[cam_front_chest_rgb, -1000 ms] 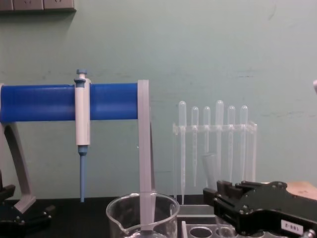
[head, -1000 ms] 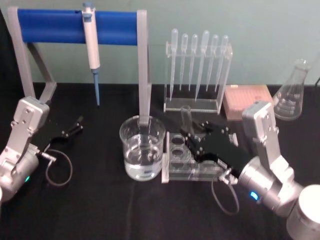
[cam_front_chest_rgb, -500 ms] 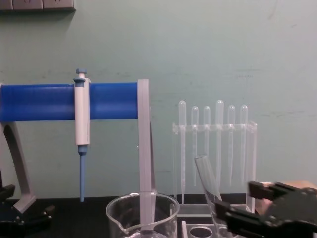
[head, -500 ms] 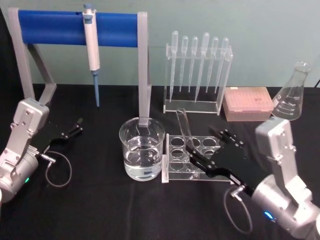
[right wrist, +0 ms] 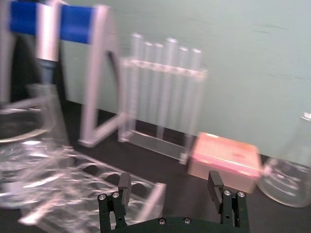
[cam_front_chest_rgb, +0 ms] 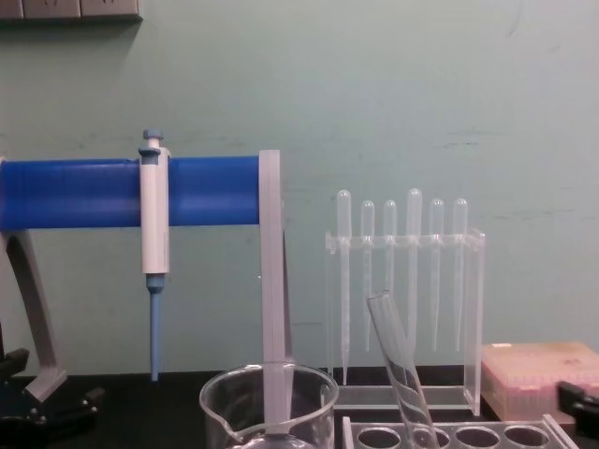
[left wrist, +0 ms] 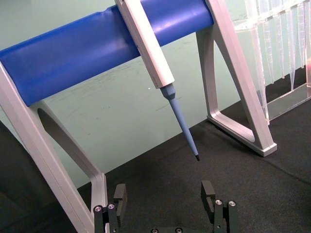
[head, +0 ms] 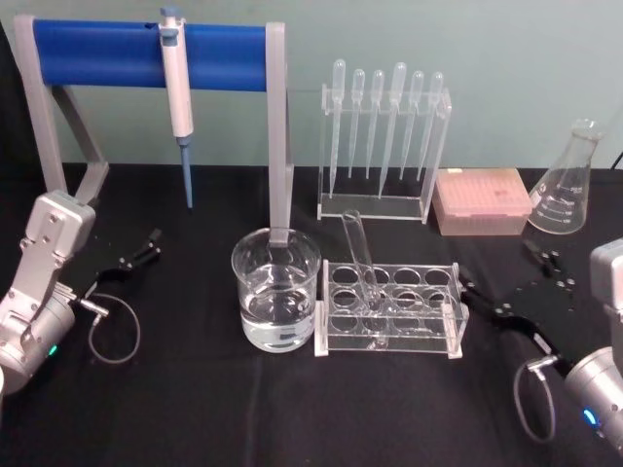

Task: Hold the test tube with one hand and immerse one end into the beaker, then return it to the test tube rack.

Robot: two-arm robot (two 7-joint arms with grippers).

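A: What do we have, biggest first? The blue-barred stand (head: 146,53) is far off to our left, well away from our right gripper (head: 506,297). Nearer, on that same side, is the beaker (head: 276,289), with water in it, standing just beside the clear tube rack (head: 443,321).

B: And the test tube (head: 360,261) is in that rack, leaning with its open top tilted toward the beaker. Our right gripper is off to the rack's right, apart from it, jaws spread and holding nothing.

A: So the tube looks put back. What can go wrong from here, in our judgement?

B: The lean is the worry. If our right arm brushes the rack's near end while it moves, the rack may slide and knock the beaker, or the tube may rock in its hole and tip out. Glass against glass could chip.

A: And our left gripper (left wrist: 165,204)?

B: Parked low by the stand's foot, fingers apart, empty. The pipettor (left wrist: 150,46) hangs above it; a careless lift could catch that tip.
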